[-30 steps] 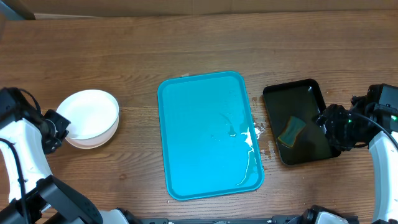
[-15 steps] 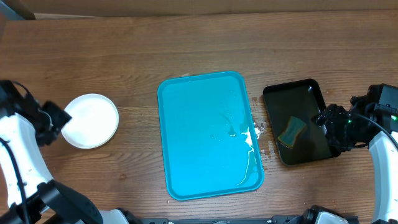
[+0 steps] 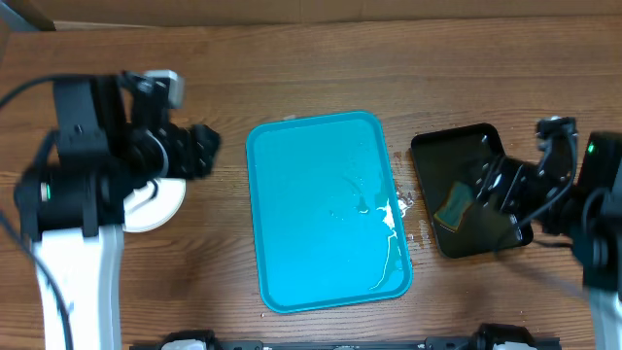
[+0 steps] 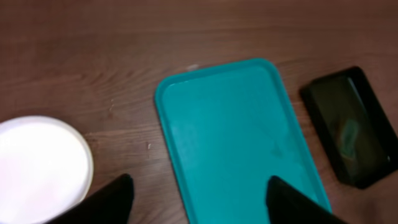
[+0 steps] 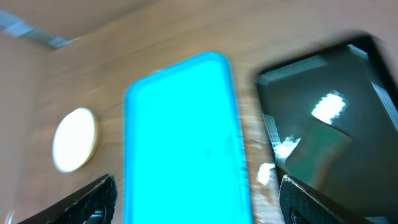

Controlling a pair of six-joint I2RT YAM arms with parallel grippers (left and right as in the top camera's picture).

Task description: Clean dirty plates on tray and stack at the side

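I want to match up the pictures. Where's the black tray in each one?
Overhead: black tray at the right, beside the blue tray.
Left wrist: black tray at the right edge, right of the blue tray.
Right wrist: black tray, blurry, on the right; blue tray left.
Shared landmark: the blue tray.

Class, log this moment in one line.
plates: beside tray | tray: no plates | left pincer: open | right pincer: open | sponge: in black tray

My left gripper (image 4: pixel 200 183) has black fingers (image 4: pixel 112 198). The large rectangular plastic tray (image 3: pixel 311 194) is bright blue, streaked white (image 3: pixel 391 222) toward the desk's right edge. The round flat plates (image 4: pixel 40 158) are plain white. The small glossy tray (image 3: pixel 486 146) is black and its sponge (image 3: pixel 455 204) is green. The wooden desk (image 3: pixel 311 68) is brown-grained.
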